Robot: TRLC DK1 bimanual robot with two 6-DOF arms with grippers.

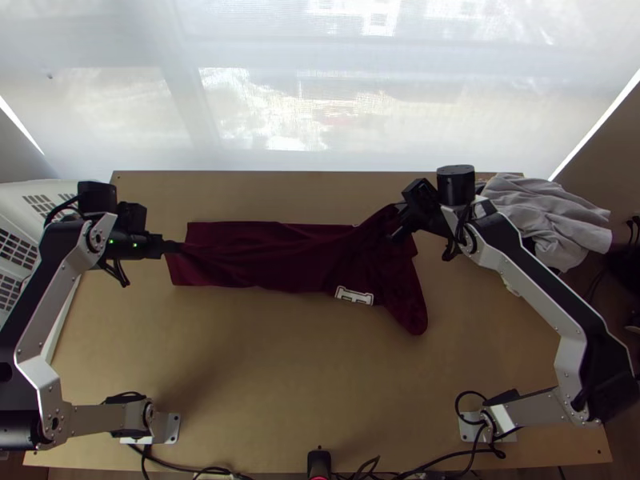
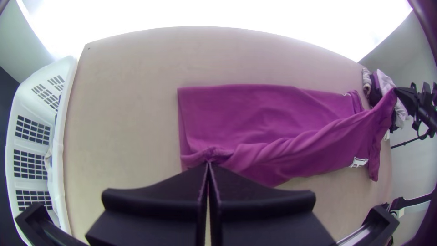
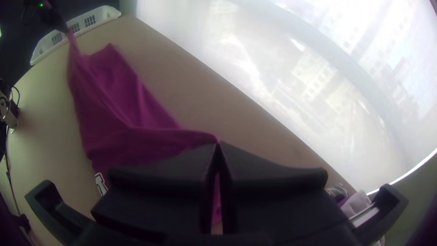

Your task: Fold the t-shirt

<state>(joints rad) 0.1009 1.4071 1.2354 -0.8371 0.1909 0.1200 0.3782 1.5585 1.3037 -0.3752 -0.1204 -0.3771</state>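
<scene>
Red shirt (image 1: 264, 260) stretched along table (image 1: 280, 360), left hand (image 1: 174, 246) pinching its nine-o'clock end; right hand (image 1: 401, 219) pinching a raised part, two o'clock

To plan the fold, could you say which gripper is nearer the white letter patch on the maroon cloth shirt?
Right: the right gripper holds the shirt end near the patch, the left gripper the opposite end.

matt cloth t-shirt (image 1: 272, 258), smooth wooden table (image 1: 272, 368)
</scene>
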